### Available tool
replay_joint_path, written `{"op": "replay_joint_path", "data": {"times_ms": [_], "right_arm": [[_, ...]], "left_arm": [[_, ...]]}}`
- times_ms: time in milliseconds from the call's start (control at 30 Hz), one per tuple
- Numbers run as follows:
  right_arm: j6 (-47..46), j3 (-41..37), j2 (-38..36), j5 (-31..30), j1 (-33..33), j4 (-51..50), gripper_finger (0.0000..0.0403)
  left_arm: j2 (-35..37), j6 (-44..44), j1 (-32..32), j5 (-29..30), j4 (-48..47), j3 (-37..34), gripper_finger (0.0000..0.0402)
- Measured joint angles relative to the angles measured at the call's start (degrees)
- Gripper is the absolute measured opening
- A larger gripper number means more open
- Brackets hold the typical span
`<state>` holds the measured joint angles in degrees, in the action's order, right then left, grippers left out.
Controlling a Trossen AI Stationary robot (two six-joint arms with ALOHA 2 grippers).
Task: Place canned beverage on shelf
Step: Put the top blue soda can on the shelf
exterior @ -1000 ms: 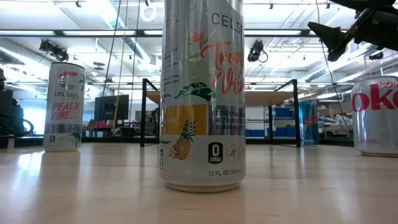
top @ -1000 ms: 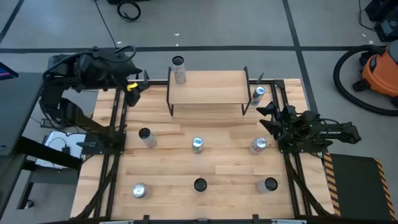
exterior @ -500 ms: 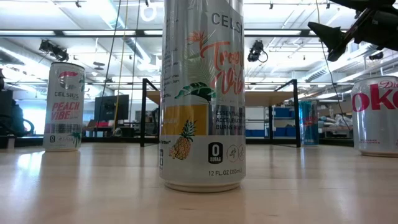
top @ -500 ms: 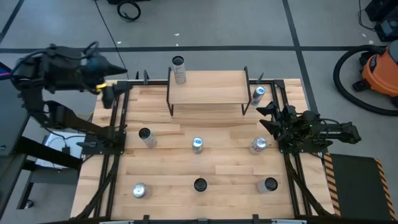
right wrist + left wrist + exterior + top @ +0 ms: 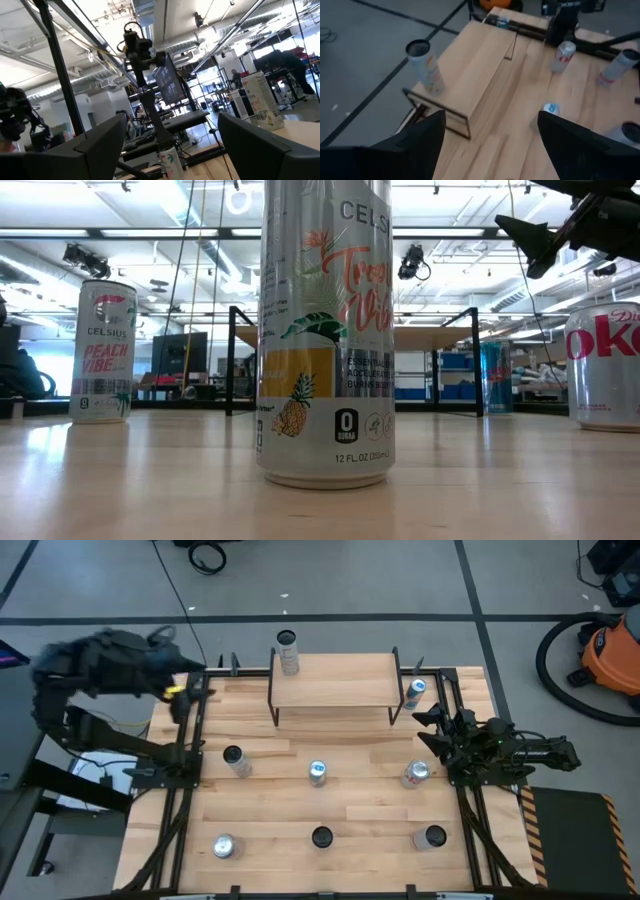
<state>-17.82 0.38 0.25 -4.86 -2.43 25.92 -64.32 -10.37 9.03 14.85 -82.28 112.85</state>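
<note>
- Left hand (image 5: 178,692) hovered open and empty over the table's (image 5: 350,805) far-left corner, well apart from any can.
- Right hand (image 5: 428,730) waited open and empty near the right edge, just behind the Coke can (image 5: 415,774).
- Shelf (image 5: 335,680) top was not bare; 1 can (image 5: 288,652) stood on its far-left corner, another (image 5: 414,692) by its right end.
- Best next target looked like the dark-topped can (image 5: 235,760): nearest the left hand.
- Advice: descend straight, grip mid-body, lift clear of the shelf's legs before moving across.
</note>
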Motion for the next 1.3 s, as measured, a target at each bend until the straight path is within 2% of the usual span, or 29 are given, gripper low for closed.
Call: {"op": "replay_joint_path", "data": {"times_ms": [100, 333, 667, 1033, 1167, 1300], "right_arm": [[0.0, 0.0, 0.0, 0.0, -0.01, 0.53, 0.0325], [-0.01, -0.01, 0.0, -0.01, -0.01, 1.08, 0.0325], [-0.02, -0.01, 0.0, 0.25, 0.01, 3.43, 0.0325], [9.83, 0.5, 0.0, -1.46, 0.0, 4.14, 0.0325], [14.35, 0.5, 0.0, 1.35, -0.01, 4.06, 0.0325], [13.44, 0.51, 0.0, 3.91, 0.01, 3.85, 0.0325]], "left_arm": [[4.38, 0.49, 0.01, -0.8, 8.57, -8.7, 0.0318], [10.87, -0.09, 0.01, -1.76, 13.07, -21.15, 0.0318], [16.82, -1.05, 0.01, -1.51, 25.48, -38.29, 0.0318], [17.12, -2.23, 0.01, -1.49, 33.33, -46.69, 0.0318], [17.21, -1.99, 0.01, -1.49, 35.68, -48.88, 0.0318], [17.23, -2.0, 0.01, -1.49, 38.0, -51.54, 0.0318]]}}
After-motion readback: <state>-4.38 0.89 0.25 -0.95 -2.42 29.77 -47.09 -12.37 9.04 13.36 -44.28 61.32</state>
